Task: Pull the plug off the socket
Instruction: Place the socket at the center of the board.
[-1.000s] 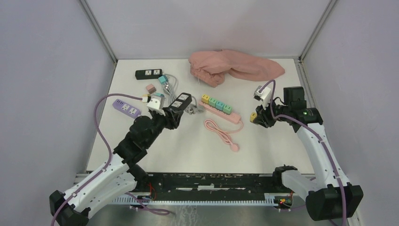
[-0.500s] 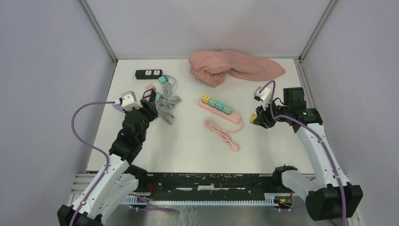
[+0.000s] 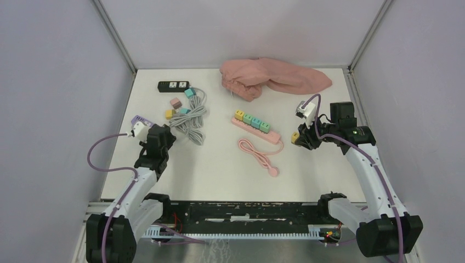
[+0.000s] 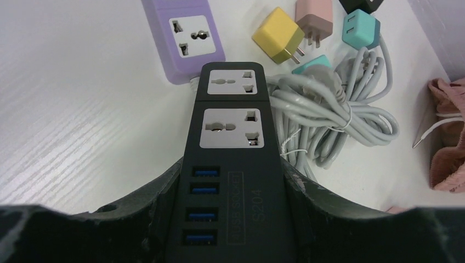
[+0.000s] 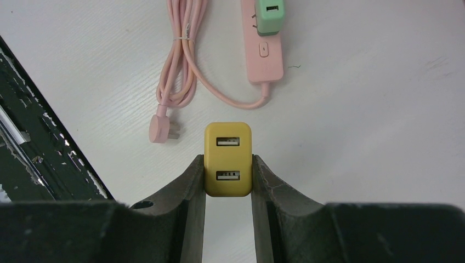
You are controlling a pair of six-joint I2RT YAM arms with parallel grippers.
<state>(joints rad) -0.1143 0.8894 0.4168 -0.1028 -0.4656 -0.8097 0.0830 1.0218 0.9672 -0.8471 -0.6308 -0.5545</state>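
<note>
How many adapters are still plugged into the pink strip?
4, along the pink power strip: yellow adapter at the far end, green adapter, teal adapter, second green adapter at the near end.

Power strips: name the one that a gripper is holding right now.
The black strip with the blue USB ports, clamped in the left gripper. The purple strip, the pink strip and the far black strip lie loose on the table.

In the left wrist view, the near end of the black power strip (image 4: 233, 123) is hidden inside the left pincer (image 4: 233, 170). The purple power strip (image 4: 189, 41) runs off the top edge. The right edge cuts the pink cloth (image 4: 447, 137). In the right wrist view, the pink power strip (image 5: 264, 52) runs off the top, and the prongs of the yellow plug (image 5: 228, 159) cannot be seen.
</note>
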